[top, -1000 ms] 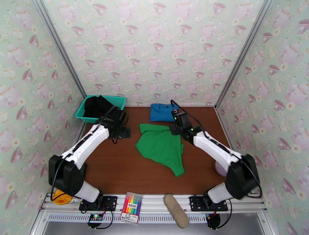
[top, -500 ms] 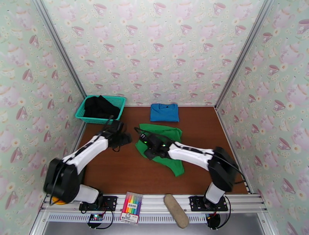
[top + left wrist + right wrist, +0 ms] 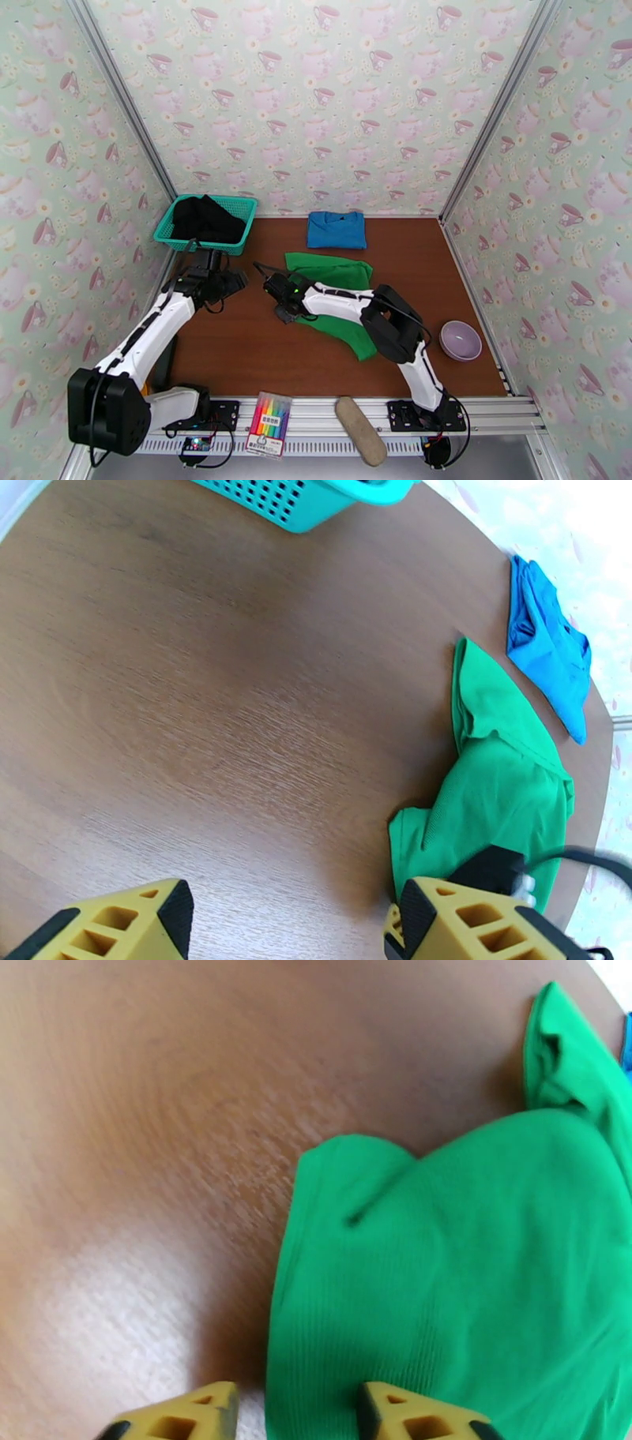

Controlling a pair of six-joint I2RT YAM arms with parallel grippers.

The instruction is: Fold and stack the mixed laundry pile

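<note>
The green shirt [image 3: 474, 1276], surely soft and floppy, is lying rumpled on the table [image 3: 237, 347], the right gripper [image 3: 296, 1414] is holding its jaws partly spread around its left edge, likely a good place to pinch, and the left gripper [image 3: 292, 922] is hovering nearby, jaws spread wide.

Nothing legible in any view. Lower centre of the overhead frame, lying on the metal rail [image 3: 316, 410]: a rainbow-striped pack [image 3: 269, 425] carrying a small white label [image 3: 272, 424] printed with a few dark characters, too small and blurred to make out. No brand name or number to be read on it either.
</note>
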